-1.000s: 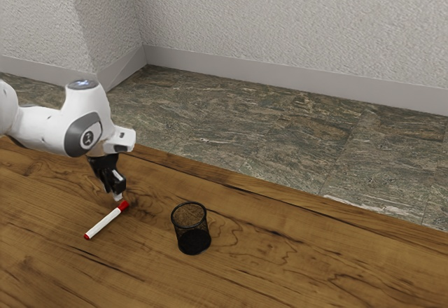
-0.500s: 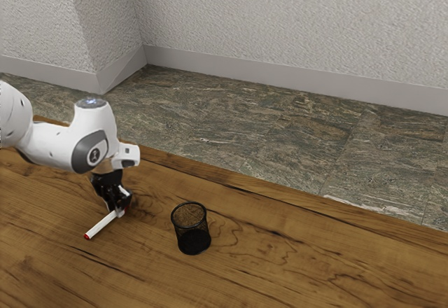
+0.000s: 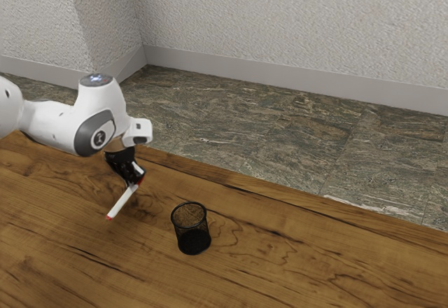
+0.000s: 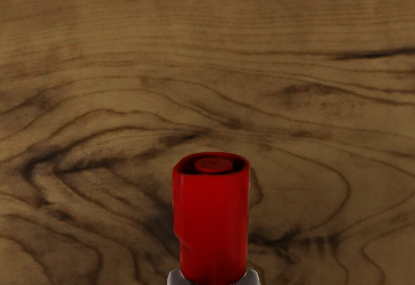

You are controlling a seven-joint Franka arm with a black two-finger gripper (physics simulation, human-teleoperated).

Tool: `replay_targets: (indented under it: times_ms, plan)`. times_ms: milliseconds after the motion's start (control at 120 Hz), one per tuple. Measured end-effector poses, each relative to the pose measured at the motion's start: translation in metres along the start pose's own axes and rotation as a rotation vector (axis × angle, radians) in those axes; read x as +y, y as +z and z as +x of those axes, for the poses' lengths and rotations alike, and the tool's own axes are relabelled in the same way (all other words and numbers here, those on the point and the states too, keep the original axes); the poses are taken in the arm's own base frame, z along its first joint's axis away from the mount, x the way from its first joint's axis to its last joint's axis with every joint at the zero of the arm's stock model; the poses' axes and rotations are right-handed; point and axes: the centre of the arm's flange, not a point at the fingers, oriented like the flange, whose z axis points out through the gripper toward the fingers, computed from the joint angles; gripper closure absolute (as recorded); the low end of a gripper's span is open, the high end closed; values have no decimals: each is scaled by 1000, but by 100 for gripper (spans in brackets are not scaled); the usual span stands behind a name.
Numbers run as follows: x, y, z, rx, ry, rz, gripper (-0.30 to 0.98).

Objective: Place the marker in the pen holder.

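In the exterior view my gripper (image 3: 134, 182) is raised above the table, shut on the white marker (image 3: 123, 201) near its red cap. The marker slants down from the fingers, its red-tipped far end toward the exterior view's lower left. Seen from the wrist, the marker's red cap (image 4: 213, 220) sticks out between the tips of my gripper (image 4: 213, 277), which touch it from both sides. The black mesh pen holder (image 3: 191, 229) stands upright, apart from the marker, toward the exterior view's right.
The wooden table (image 3: 280, 252) extends around the pen holder and under my hand. Its far edge runs behind the arm, with a stone-patterned floor (image 3: 280, 140) and a pale wall (image 3: 294, 28) beyond.
My hand came down to the marker, took hold of it near the cap, then rose and moved slightly toward the exterior view's right with it. The pen holder stayed put.
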Motion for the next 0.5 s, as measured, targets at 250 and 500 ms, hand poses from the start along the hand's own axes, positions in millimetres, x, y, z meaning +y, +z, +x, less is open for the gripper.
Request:
replay_targets:
  times_ms: [250, 500]
  plan:
    - [118, -140, -2, 328, 202, 9, 79]
    - [159, -140, 6, 430, 243, -20, 79]
